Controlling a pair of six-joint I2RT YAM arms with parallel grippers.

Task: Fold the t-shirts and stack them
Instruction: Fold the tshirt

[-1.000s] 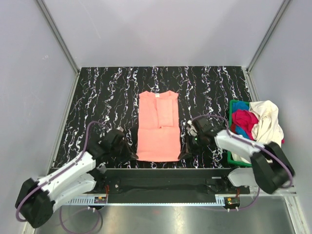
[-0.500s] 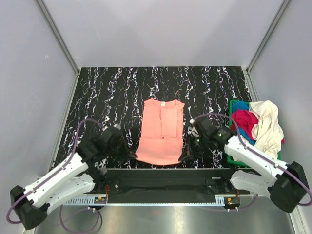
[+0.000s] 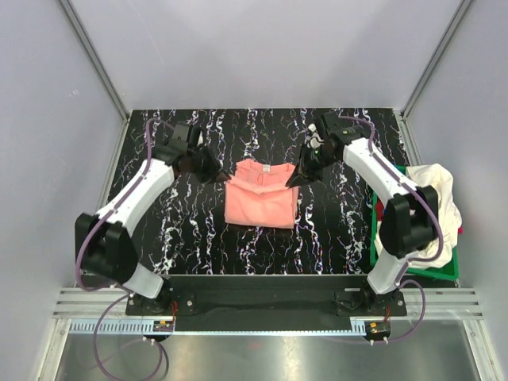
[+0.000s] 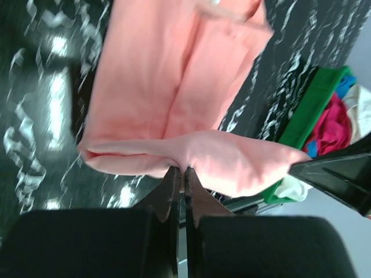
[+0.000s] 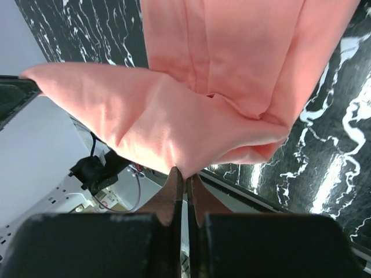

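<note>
The salmon-pink t-shirt (image 3: 260,200) is lying in the middle of the black table with white streaks (image 3: 175,230). It is soft and plain, with long folds running down it. It is bending over on itself, so one edge is hanging up in the air over the flat part below.

The left gripper (image 4: 178,171) is pinching the left corner of that lifted edge. Its two fingers are squeezing tight together with only the thin cloth between them. The right gripper (image 5: 184,174) is doing the same at the right corner, with its fingers closed tight on the cloth. The pink edge is stretching across between the two grippers and sagging a little in the middle.

A green basket (image 3: 375,255) is sitting at the right side of the table, well apart from the pink shirt. A cream-white shirt (image 3: 440,194) is spilling over its rim. A magenta shirt (image 4: 335,116) and a blue shirt (image 4: 345,87) are bunching up inside it.
</note>
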